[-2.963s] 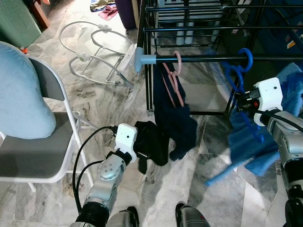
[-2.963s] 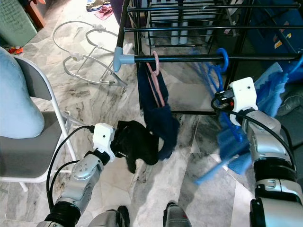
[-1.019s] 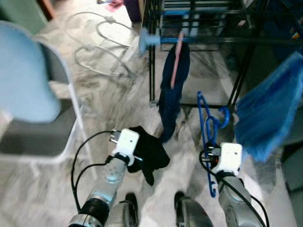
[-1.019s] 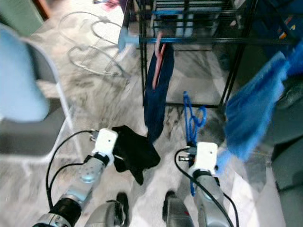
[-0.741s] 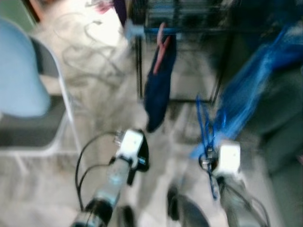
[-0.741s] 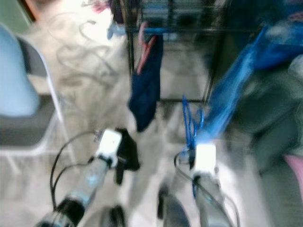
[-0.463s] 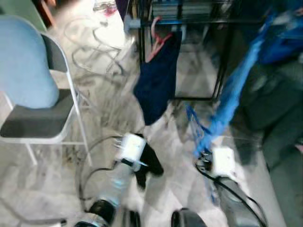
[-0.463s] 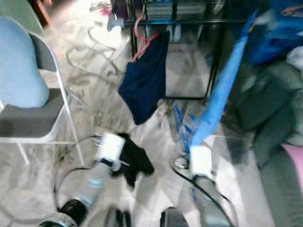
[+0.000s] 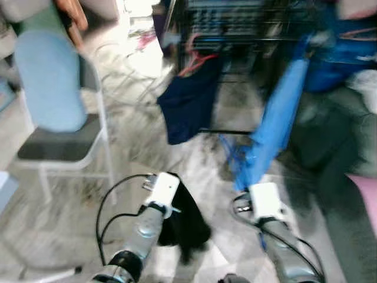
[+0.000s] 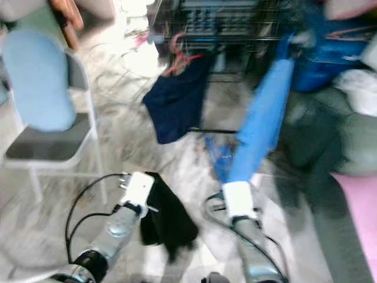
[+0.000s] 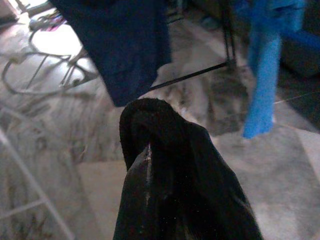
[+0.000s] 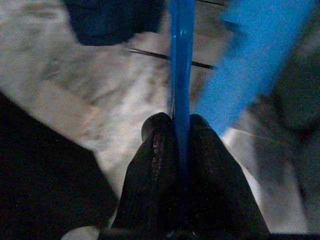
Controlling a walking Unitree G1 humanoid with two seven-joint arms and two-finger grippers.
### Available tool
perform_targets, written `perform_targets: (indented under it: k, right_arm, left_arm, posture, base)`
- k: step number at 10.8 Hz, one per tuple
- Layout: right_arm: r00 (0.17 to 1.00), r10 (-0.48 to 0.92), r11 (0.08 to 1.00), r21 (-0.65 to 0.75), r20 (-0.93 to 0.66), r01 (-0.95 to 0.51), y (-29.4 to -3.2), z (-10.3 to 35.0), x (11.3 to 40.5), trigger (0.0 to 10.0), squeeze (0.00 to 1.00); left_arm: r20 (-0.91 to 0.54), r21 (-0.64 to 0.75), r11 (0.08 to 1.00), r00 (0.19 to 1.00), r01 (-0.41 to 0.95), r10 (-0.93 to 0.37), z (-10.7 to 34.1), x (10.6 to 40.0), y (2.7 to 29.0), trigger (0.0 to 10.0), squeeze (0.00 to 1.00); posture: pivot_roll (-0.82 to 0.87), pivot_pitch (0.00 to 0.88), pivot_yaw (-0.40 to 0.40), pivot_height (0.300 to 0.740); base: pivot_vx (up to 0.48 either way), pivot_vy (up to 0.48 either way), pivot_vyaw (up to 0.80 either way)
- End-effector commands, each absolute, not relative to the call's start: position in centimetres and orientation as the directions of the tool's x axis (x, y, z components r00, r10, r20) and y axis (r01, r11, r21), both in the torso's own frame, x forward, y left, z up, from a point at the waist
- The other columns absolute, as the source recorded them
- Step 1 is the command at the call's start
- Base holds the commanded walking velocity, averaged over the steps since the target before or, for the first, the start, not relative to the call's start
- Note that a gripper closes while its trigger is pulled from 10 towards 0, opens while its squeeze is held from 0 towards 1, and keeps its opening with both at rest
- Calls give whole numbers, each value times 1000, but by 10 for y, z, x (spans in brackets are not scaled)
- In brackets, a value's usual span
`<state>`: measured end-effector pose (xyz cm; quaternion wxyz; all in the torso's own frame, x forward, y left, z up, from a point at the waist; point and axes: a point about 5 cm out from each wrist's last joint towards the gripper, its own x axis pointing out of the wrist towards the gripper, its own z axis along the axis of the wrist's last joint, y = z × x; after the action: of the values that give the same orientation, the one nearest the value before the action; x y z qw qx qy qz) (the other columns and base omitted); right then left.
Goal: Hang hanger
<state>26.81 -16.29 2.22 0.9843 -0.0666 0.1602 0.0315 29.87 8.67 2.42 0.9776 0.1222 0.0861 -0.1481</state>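
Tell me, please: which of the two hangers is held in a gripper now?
The blue hanger: the right gripper is shut on it. The pink hanger hangs on the rack, carrying a navy garment.

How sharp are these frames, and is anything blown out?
Both eye views are motion-blurred, with floor glare by the drying rack. Left wrist view: black garment dark but readable, background soft. Right wrist view: right claw shut on the blue hanger, background smeared.
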Motion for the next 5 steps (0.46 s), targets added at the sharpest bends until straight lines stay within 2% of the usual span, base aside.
perform_targets:
  k: [1,2,5]
  right_arm:
    - [959,45,990,-116,-281,-81,-154,25,270,10000,0]
    - [953,32,993,-102,-300,-65,-155,22,269,10000,0]
    - [923,178,970,-99,-341,-224,-130,11,265,10000,0]
  left_arm:
    - [-209,231,928,946,293,-246,20,295,101,10000,0]
    - [-223,235,929,946,287,-236,16,293,106,10000,0]
    - [-217,244,953,968,180,-127,15,294,124,10000,0]
  posture:
    - [-182,97,28,740]
    - [-167,93,22,740]
    - [-123,87,-19,740]
  base:
    - [0,0,0]
    - [0,0,0]
    - [0,0,0]
